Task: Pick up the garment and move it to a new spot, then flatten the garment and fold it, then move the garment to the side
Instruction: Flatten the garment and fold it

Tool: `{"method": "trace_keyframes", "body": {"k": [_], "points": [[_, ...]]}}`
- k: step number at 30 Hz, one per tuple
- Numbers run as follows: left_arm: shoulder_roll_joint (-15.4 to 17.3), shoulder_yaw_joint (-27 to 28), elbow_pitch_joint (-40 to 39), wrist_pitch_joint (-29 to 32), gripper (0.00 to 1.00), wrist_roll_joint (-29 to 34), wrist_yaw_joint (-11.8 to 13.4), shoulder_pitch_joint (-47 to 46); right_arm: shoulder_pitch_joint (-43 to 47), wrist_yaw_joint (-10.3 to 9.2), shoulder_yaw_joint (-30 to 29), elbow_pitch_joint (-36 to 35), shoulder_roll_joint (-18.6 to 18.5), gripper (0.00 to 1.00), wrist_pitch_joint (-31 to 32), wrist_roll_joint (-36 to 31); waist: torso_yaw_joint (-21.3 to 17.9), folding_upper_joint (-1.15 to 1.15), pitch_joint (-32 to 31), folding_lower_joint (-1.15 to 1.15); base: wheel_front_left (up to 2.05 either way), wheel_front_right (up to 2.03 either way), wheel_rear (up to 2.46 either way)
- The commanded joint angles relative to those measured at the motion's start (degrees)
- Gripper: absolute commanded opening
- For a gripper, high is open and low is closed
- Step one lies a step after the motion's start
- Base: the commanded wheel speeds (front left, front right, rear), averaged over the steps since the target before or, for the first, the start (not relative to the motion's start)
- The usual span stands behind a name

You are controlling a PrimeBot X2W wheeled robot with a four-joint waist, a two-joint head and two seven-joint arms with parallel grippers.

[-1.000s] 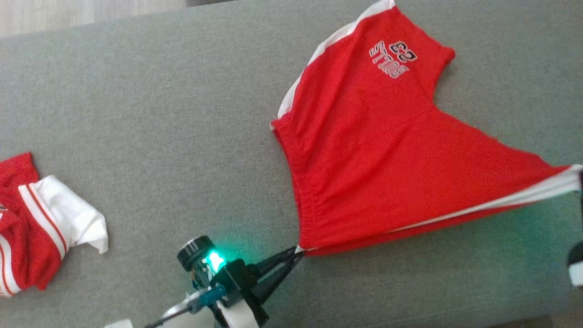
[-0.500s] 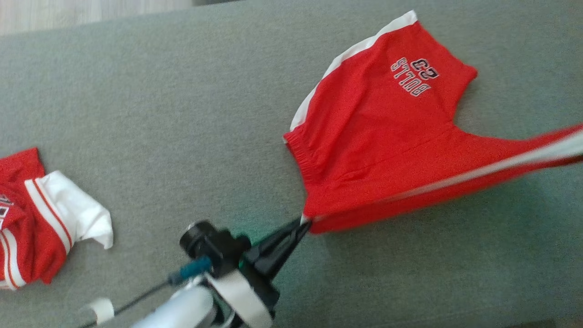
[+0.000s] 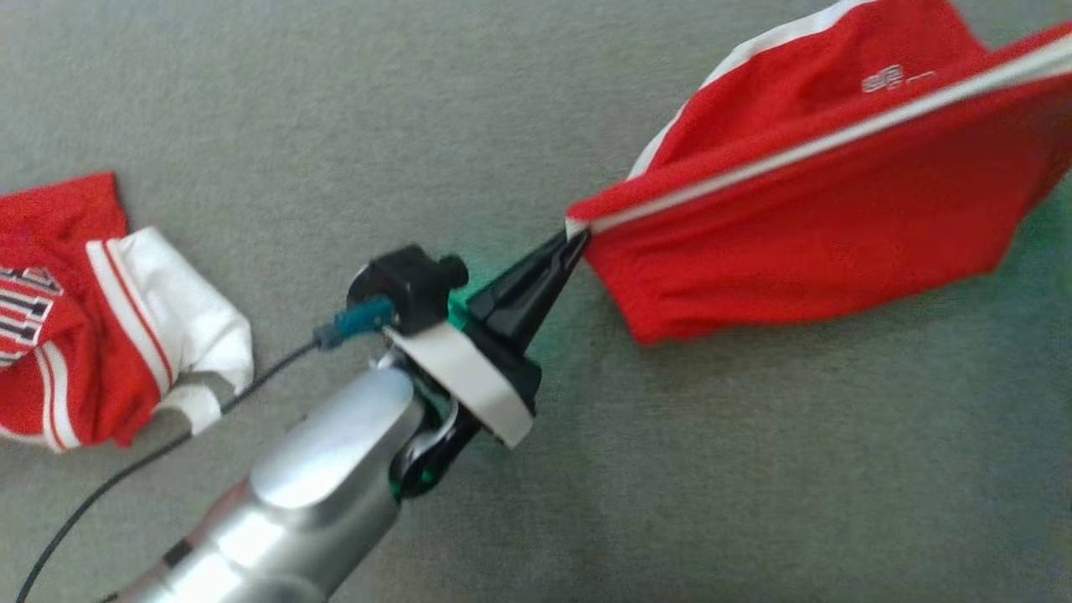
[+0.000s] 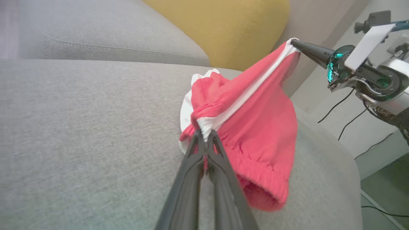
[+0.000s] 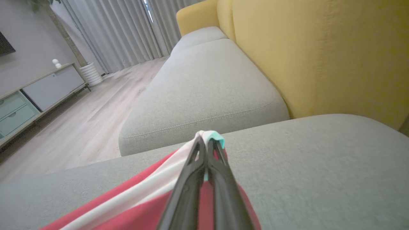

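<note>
Grey sofa [image 3: 754, 469]: left gripper [image 3: 576, 240], right gripper [image 5: 206, 140] pinch one garment [image 3: 796, 243]; one crumpled cloth [image 3: 109, 335] apart.

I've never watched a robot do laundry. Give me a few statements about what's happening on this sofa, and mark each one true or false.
1. The left gripper and the right gripper both pinch the red shorts. True.
2. The shorts lie neatly folded on the grey seat. False: they hang stretched between the two grippers.
3. A second red and white garment lies on the seat to the robot's left. True.
4. The sofa's back cushion is blue. False: it is yellow.
</note>
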Motion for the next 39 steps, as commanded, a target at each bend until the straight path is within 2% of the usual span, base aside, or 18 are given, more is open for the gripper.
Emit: {"method": "trace_keyframes", "body": {"k": [1,8,13,14,15,16,17,22,24,27,33,36,39], "points": [[0.4,2.2,-0.1,-0.4,0.00,-1.4,-0.3,-3.2,-2.3,0.37,1.0,-0.1,-1.7,0.00,0.5,-0.9,2.3,0.00,2.3,-0.02,0.00,0.00,0.00],[-0.3,-0.8,3.1,-0.4,0.00,-6.4,-0.3,-8.1,-11.2,0.37,5.4,9.6,-1.9,0.00,0.6,-3.2,3.8,0.00,4.9,-0.02,0.00,0.00,0.00],[0.0,-3.4,4.8,-2.4,0.00,-7.7,-0.3,-10.4,-16.6,0.37,8.3,16.9,-1.7,0.00,-1.2,-5.2,4.7,0.00,5.8,-0.02,0.00,0.00,0.00],[-0.2,-3.8,5.1,-2.8,0.00,-8.0,-0.3,-10.8,-17.5,0.37,8.8,18.3,-1.5,0.05,-1.7,-5.3,4.9,0.00,5.9,-0.02,0.00,0.00,0.00],[-0.4,-4.3,5.5,-3.2,0.28,-8.3,-0.3,-11.1,-18.3,0.37,9.3,19.4,-1.3,0.29,-2.2,-5.2,5.0,0.00,6.0,-0.02,0.00,0.00,0.00],[-0.6,-4.7,5.9,-3.6,0.69,-8.5,-0.3,-11.5,-18.9,0.37,9.8,20.4,-1.1,0.47,-2.7,-4.9,5.1,0.00,6.1,-0.02,0.00,0.00,0.00],[-0.8,-5.1,6.3,-3.9,1.00,-8.7,-0.3,-11.7,-19.5,0.37,10.3,21.3,-1.0,1.00,-3.3,-4.6,5.2,0.00,6.1,-0.02,0.00,0.00,0.00],[-1.7,-3.9,8.9,-7.3,1.00,-8.8,-0.2,-11.4,-19.0,0.37,13.7,22.4,-1.9,1.00,-7.8,-2.1,5.3,0.00,5.2,-0.02,0.00,0.00,0.00],[-2.4,-2.0,9.6,-8.3,1.00,-8.4,0.9,-10.0,-17.2,0.37,14.9,22.1,-2.5,1.00,-9.5,-0.8,5.2,0.00,4.5,-0.02,0.00,0.00,0.00],[-3.5,3.0,8.6,-8.8,1.00,-6.2,3.9,-6.7,-13.3,0.37,16.8,20.5,-3.7,1.00,-11.6,1.0,5.1,0.00,3.6,-0.02,0.00,0.00,0.00],[-7.5,18.5,-1.9,-8.8,1.00,7.8,10.9,4.9,-6.7,0.37,15.2,20.0,-7.8,1.00,-13.9,1.8,6.6,0.00,3.1,-0.02,0.00,0.00,0.00],[-9.7,23.7,-7.5,-8.8,1.00,14.6,12.3,10.8,-5.6,0.37,12.9,21.8,-9.9,1.00,-13.8,1.1,8.1,0.00,3.3,-0.02,0.00,0.00,0.00],[-10.8,26.1,-10.8,-8.8,1.00,18.0,12.8,14.1,-5.6,0.37,11.4,23.6,-11.1,1.00,-13.4,0.4,9.3,0.00,3.5,-0.02,0.00,0.00,0.00]]}}
